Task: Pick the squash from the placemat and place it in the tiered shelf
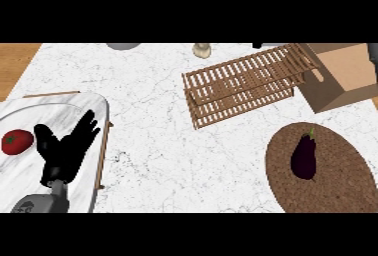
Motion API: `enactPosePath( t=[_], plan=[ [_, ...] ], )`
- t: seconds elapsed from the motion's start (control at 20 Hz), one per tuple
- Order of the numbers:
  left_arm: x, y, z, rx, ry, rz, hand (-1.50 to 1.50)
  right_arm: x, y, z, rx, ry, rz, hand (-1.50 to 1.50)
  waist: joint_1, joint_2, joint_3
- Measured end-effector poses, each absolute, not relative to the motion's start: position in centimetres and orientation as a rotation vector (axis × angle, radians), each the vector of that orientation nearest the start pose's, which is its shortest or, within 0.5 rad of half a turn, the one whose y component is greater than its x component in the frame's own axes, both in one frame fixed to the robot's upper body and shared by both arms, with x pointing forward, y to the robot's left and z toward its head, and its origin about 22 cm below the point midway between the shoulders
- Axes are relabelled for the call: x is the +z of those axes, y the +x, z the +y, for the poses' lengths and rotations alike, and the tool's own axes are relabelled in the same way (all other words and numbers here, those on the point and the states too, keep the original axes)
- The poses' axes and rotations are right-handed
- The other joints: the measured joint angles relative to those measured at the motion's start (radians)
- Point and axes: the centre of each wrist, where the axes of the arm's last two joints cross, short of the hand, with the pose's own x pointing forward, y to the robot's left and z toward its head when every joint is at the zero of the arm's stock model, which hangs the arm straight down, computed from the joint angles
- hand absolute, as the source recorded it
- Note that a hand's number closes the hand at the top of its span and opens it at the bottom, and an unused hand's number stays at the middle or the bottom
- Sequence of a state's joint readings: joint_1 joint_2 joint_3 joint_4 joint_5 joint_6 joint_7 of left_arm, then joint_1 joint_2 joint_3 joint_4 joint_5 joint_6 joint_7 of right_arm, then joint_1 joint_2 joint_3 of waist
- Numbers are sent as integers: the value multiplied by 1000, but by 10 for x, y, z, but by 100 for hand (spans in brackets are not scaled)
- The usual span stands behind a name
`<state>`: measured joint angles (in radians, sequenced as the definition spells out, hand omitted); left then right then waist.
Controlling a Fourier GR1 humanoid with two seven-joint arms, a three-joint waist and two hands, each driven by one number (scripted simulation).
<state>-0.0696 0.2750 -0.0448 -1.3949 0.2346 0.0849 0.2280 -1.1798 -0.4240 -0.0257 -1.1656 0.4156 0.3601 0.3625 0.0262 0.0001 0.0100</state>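
The left hand (65, 150) showed at the lower left of the head view, its fingers (85, 127) straight and spread, holding nothing, pointing up and slightly toward the wooden shelf. Its grey forearm (40, 202) came in from the lower edge beneath it. The hand lay over a white tray (22, 112) with thin wooden rails, and a red tomato (16, 141) sat on that tray just left of the hand, apart from the thumb. The right hand did not show in the view.

Taking the round brown woven placemat (328, 185) as the landmark: it lay on the white marble counter (155, 100) at the lower right, well apart from the left hand. On it, a little left of its middle, rested the task's vegetable, which looked like a dark purple eggplant (303, 156) with a green stem pointing away from the robot. Beyond the placemat, farther up the counter, stood the slatted wooden tiered shelf (244, 85), seen at an angle. Just right of the shelf, and above the placemat, sat a brown cardboard box (343, 75). Two small objects at the counter's far edge were cut off and could not be identified.
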Motion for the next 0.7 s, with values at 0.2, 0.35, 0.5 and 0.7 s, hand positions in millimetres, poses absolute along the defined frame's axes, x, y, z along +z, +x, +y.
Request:
enactPosePath(
  t=[0.2, 0.35, 0.5, 0.7],
  plan=[
    [-5, 255, 285, 17, 88, -1214, 0, 324, 412, -192, 881, -654, -1755, 150, -4, 0, -3],
    [-6, 254, 284, 20, 86, -1217, 0, 321, 419, -183, 879, -644, -1773, 150, -5, -1, -3],
    [-5, 254, 290, 18, 84, -1209, 0, 316, 426, -183, 886, -625, -1792, 150, -7, -1, -3],
    [-6, 254, 298, 25, 88, -1205, 0, 313, 431, -182, 896, -607, -1809, 150, -10, -2, -1]
  ],
)
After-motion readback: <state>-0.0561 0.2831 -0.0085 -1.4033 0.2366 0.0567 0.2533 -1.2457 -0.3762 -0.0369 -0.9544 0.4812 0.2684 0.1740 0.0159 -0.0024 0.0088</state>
